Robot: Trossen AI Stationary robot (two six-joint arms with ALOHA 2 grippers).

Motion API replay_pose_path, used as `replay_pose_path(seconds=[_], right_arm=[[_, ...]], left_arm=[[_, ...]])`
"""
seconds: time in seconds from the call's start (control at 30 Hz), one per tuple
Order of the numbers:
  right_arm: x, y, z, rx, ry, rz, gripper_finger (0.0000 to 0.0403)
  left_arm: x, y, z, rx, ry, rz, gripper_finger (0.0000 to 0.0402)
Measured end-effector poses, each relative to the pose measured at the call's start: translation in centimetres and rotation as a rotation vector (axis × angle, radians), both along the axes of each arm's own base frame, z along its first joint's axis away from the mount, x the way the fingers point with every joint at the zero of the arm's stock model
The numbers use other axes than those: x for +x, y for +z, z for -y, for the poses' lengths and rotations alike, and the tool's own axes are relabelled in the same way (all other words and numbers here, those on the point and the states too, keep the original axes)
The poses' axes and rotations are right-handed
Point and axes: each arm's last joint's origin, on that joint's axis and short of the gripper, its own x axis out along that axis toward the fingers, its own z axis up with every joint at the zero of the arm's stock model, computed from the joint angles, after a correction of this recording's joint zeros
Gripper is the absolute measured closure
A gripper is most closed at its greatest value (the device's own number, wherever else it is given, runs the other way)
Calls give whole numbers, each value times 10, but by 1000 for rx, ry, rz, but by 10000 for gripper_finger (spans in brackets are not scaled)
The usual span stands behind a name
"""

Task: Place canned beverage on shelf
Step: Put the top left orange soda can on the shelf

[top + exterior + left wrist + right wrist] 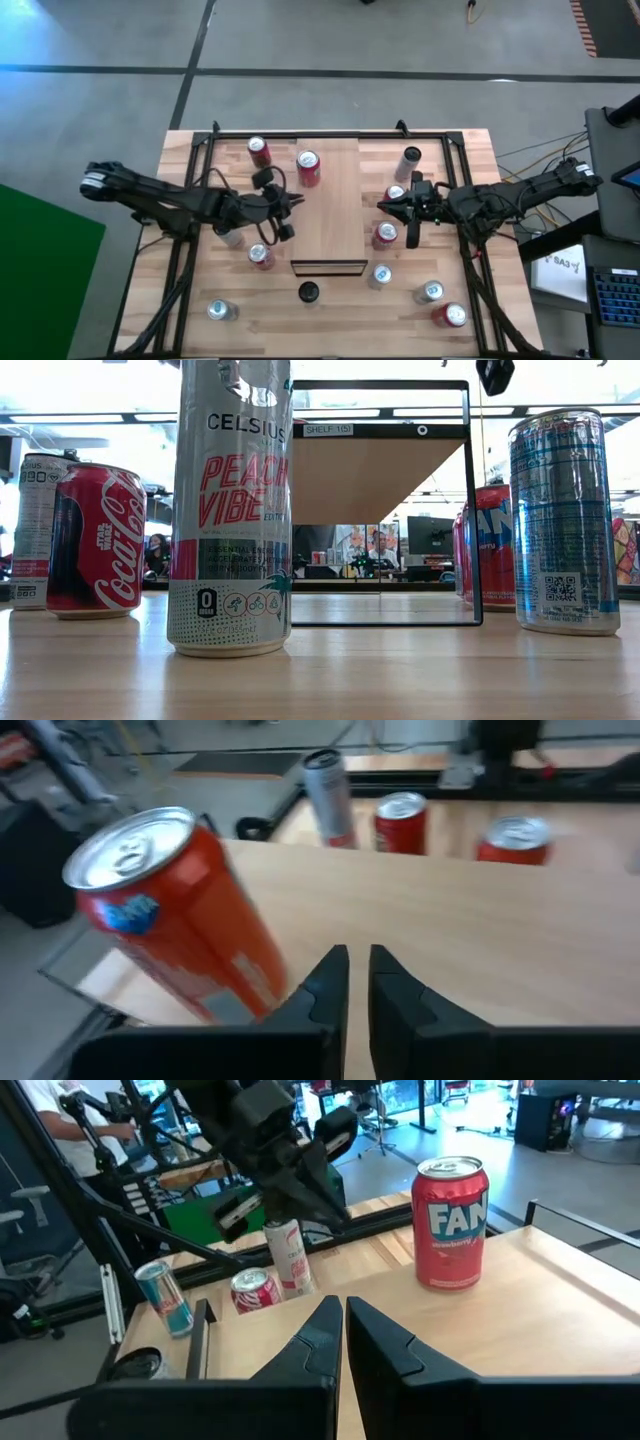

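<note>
Closest to the left wrist camera, the left gripper [358, 982] is clenched empty beside the red can [308, 169], which stands on the shelf [335, 215] near its far left corner. Right gripper [388, 206] is clenched empty over the right edge. Swinging the left arm carelessly could topple the can.

I saw a red Fanta can [308, 168] on the pale wood shelf [340, 215], and a white-and-pink Celsius can [232, 510].
</note>
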Motion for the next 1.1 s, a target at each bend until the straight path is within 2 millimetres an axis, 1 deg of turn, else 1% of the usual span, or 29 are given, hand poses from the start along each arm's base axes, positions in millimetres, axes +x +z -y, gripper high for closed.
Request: replay_pose_path(seconds=[0.07, 0.2, 0.3, 0.5, 0.7, 1.1], right_arm=[[0, -1, 0, -2, 0, -5, 392], [0, -1, 0, -5, 0, -12, 392], [0, -2, 0, -12, 1, -17, 392], [0, -4, 0, -31, 3, -43, 392], [-1, -5, 0, -41, 4, -52, 392], [-1, -5, 0, -61, 8, -58, 392]], left_arm=[[5, -4, -3, 17, 15, -5, 387], [16, -12, -11, 21, 45, -9, 399], [21, -17, -16, 22, 62, -13, 400], [25, -17, -18, 17, 72, 12, 401], [27, -17, -26, 16, 102, 25, 401], [34, -24, -38, 18, 142, 17, 402]])
